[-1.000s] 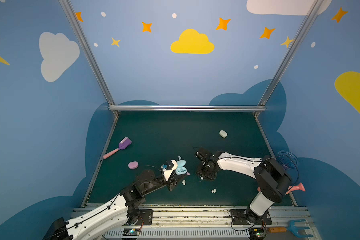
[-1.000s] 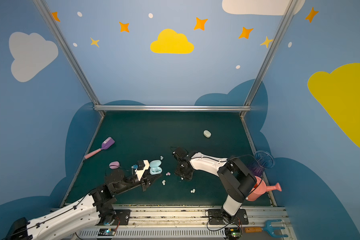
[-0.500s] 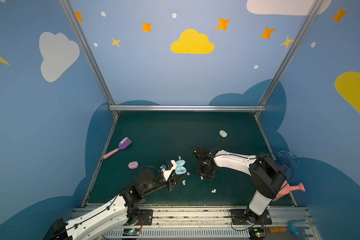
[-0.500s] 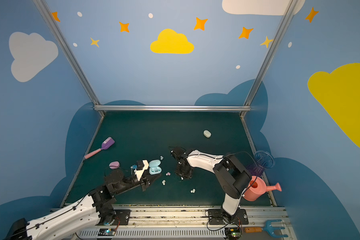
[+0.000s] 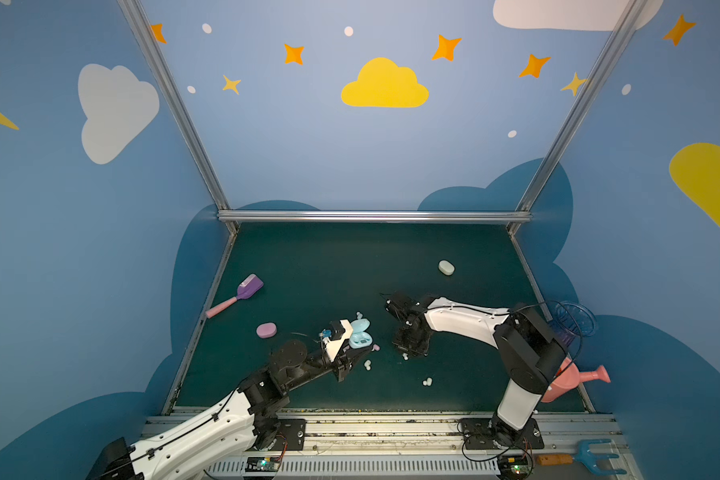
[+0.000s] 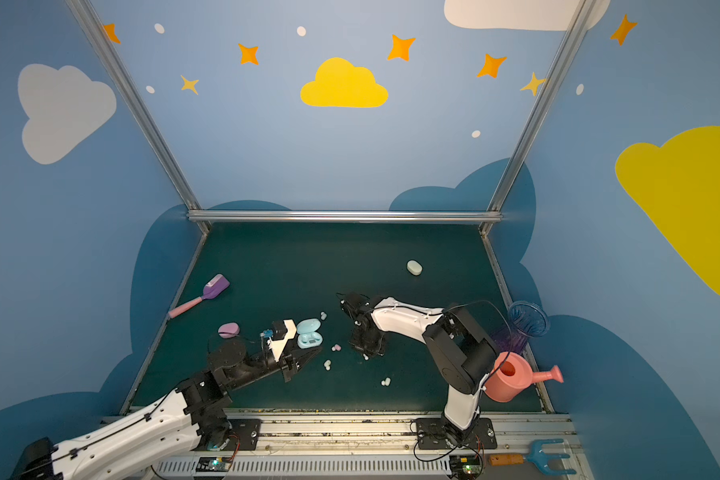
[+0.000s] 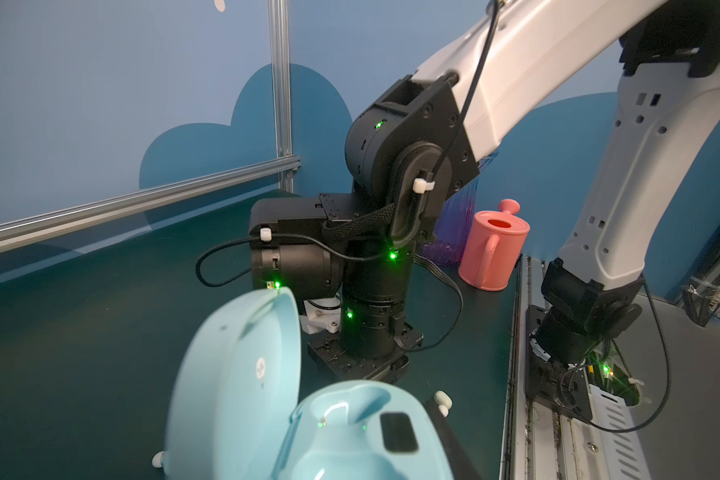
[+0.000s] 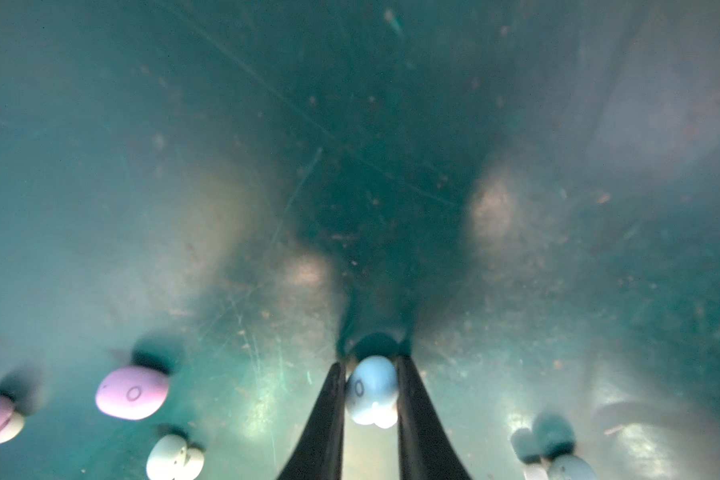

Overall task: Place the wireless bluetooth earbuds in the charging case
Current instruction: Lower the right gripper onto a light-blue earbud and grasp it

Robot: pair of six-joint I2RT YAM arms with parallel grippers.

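Only right wrist view shows pale blue earbud (image 8: 371, 395) pinched between fingertips of right gripper (image 8: 371, 370), near centre of green mat (image 5: 350, 270). In clasp of left gripper (image 6: 312, 353): open blue case (image 6: 308, 332), lifted. Three cases counted, with lilac case (image 5: 266, 330) and whitish case (image 5: 446, 267); two pink earbuds (image 8: 132, 392) beside.

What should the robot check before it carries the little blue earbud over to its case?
1. Blue earbud pinched in right claw: ok.
2. Blue case lid open: ok.
3. Left claw gripping the case: ok.
4. Case pockets empty: ok.
5. Earbud clear of the table: cannot tell.
6. Pink earbud apart from the right claw: ok.
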